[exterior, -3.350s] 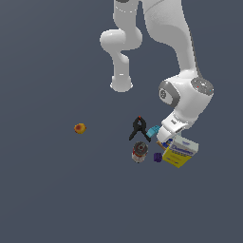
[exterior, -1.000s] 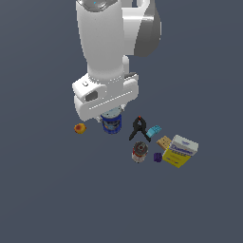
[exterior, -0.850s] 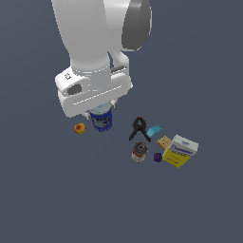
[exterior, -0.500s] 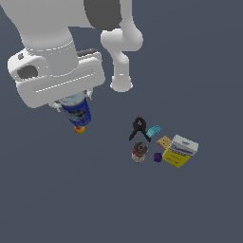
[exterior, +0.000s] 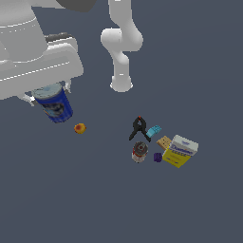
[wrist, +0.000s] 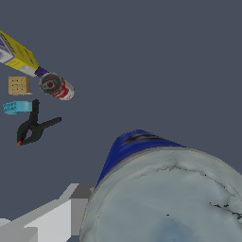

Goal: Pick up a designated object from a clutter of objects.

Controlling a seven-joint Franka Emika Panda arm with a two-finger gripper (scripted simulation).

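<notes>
The blue can with a silver-grey lid hangs tilted in the air at the exterior view's left, well above the floor. My gripper is shut on the blue can, and its fingers are mostly hidden under the big white hand. In the wrist view the can's lid fills the near corner. The clutter lies apart, toward the exterior view's right: black clamp, light-blue block, red-silver can, purple cube and yellow box with a white-blue top.
A small orange-red ball lies alone on the dark floor just below the held can. A tan block sits in the heap. The arm's white base stands behind the clutter.
The arm has swung further toward the exterior view's left and nearer the camera with the blue can in its grip, away from the clutter. The heap has not moved.
</notes>
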